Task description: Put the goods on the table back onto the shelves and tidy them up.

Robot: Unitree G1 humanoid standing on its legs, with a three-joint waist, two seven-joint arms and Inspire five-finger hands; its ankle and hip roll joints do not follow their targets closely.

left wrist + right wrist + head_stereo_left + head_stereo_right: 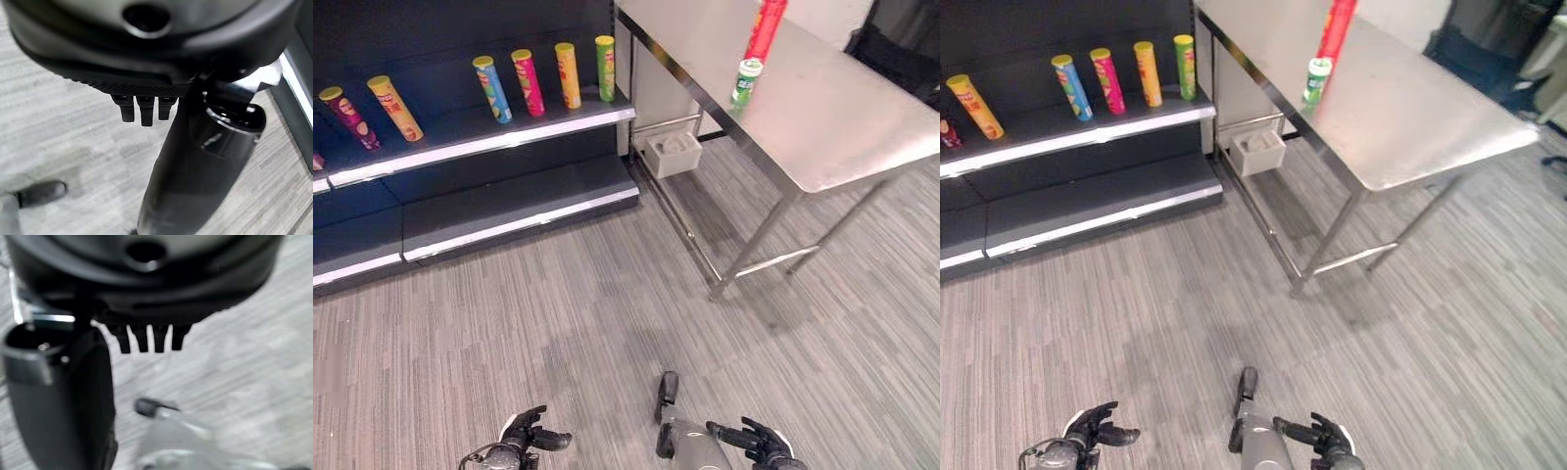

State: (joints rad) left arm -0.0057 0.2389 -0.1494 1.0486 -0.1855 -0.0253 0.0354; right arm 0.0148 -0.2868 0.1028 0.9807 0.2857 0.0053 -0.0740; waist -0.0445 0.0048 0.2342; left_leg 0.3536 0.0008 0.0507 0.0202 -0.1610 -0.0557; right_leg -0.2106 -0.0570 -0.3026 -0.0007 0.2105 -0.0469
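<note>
Fingers of both hands are hanging loose and apart, holding nothing, in the left eye view: the left hand (527,434) and right hand (759,443) are idling low over the floor, well apart from the table (862,117), where a red can (765,27) and a green can (745,82) are waiting, so walking closer probably comes first. Turning to the right eye view, six cans (1123,79) are standing in a neat row on the shelf (1067,132), likely the pattern to follow. Each wrist view is showing short fingertips (142,110) (146,339) over bare floor, empty.

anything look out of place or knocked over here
Nothing is knocked over or spilled. The red can and green can stand upright on the steel table, apart from the six cans lined up on the shelf. Both hands, left and right, hang empty.
</note>
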